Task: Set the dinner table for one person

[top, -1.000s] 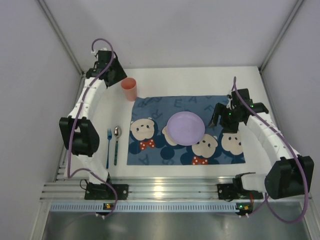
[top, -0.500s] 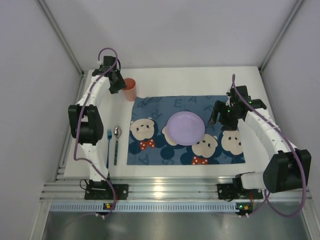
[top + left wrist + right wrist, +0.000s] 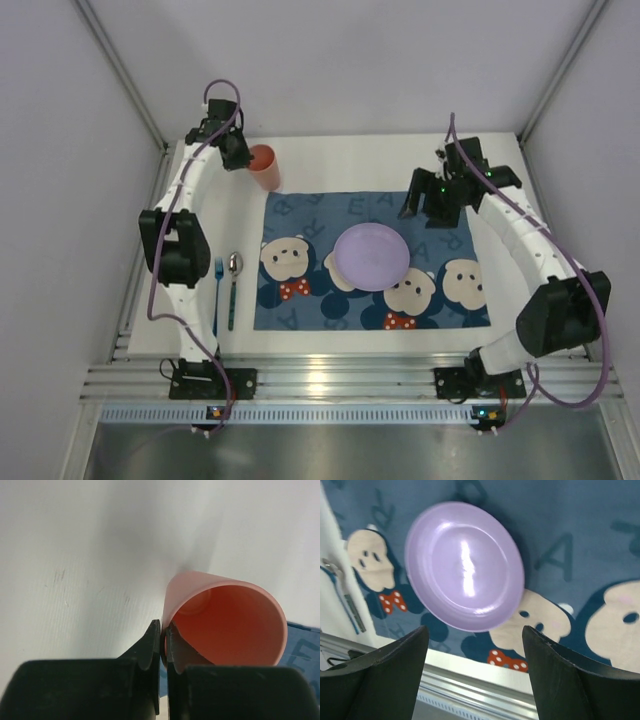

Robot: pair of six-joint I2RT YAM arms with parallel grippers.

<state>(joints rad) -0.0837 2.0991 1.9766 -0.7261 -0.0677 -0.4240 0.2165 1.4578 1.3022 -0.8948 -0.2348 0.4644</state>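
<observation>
Now, left gripper [image 3: 161, 640]: closed on the wall of the orange cup [image 3: 225, 625]; one finger [image 3: 150, 645] outside the rim, the other inside, only the thin wall between them
Cup: at the far-left corner of the dinner table [image 3: 380, 160], just beyond the far-left corner of the blue placemat [image 3: 330, 210]; mouth toward the wrist camera, long axis roughly upright; whether its base rests on the table cannot be told
Right gripper [image 3: 475, 630]: fingers spread wide, holding nothing; it hangs over the far-right part of the placemat
Plate [image 3: 464, 565]: purple, in the middle of the placemat, toward the near edge from the right gripper
Fork [image 3: 216, 295] and spoon [image 3: 232, 285]: side by side near the left edge, just off the placemat, handles toward the near edge
Deciding relation: the cup sits in the left gripper and well apart from the right one; a place beside the plate lies rightward and nearer from the cup, so the left arm looks the one to carry it
Risk: a pinch on the rim alone may let the cup swing or slip
</observation>
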